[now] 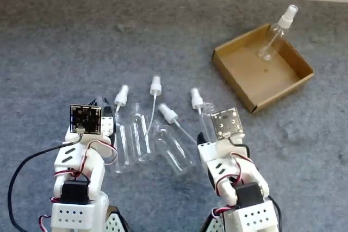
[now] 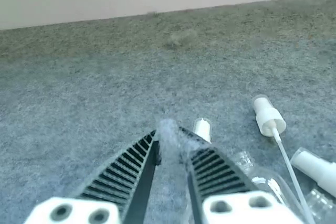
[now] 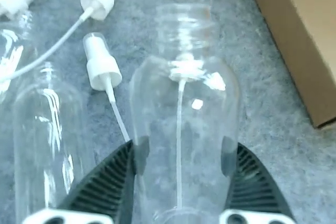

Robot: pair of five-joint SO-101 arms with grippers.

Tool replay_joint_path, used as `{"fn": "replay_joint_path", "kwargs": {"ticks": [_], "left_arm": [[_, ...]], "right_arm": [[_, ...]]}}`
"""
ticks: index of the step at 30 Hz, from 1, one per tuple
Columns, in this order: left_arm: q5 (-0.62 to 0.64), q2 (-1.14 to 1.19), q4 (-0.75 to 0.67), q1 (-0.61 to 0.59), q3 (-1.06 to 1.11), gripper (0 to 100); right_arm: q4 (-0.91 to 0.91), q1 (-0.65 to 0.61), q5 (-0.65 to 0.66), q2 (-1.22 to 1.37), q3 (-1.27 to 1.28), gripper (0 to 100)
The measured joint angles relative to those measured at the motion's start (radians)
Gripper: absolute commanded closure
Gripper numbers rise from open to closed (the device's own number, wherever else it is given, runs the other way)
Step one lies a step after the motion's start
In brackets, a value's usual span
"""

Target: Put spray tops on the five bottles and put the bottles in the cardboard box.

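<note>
Nearest the arms, the right hand is clamping a clear bottle across its body, just below the shoulder. The open threaded neck is pointing away from the arm and is carrying no top. The walls are looking thin and glossy, so I am judging the bottle to be empty, very light, slippery and easy to dent. A moderate squeeze on the broad body is suiting it better than a hard pinch, and it is leaving the stiffer neck free for the top.

Just beside it a loose spray top is lying on the grey bench, its thin dip tube trailing from the white head. That tube is likely bending at a touch, so the head or collar is the place to take hold, letting the tube hang free to enter the neck.

The left hand is sitting well above the bench near another spray top; I cannot tell whether it is gripping anything. Between the arms three more uncapped bottles are lying on their sides, with loose tops among them.

Farthest off, the cardboard box is holding one finished bottle, its sprayer end sticking out over the far rim.
</note>
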Motion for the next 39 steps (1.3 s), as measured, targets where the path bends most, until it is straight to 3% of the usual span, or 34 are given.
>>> {"fn": "replay_joint_path", "kwargs": {"ticks": [39], "left_arm": [[-0.002,0.0,0.028,0.005,0.0,99]], "right_arm": [[-0.002,0.0,-0.052,-0.086,0.025,85.4]]}}
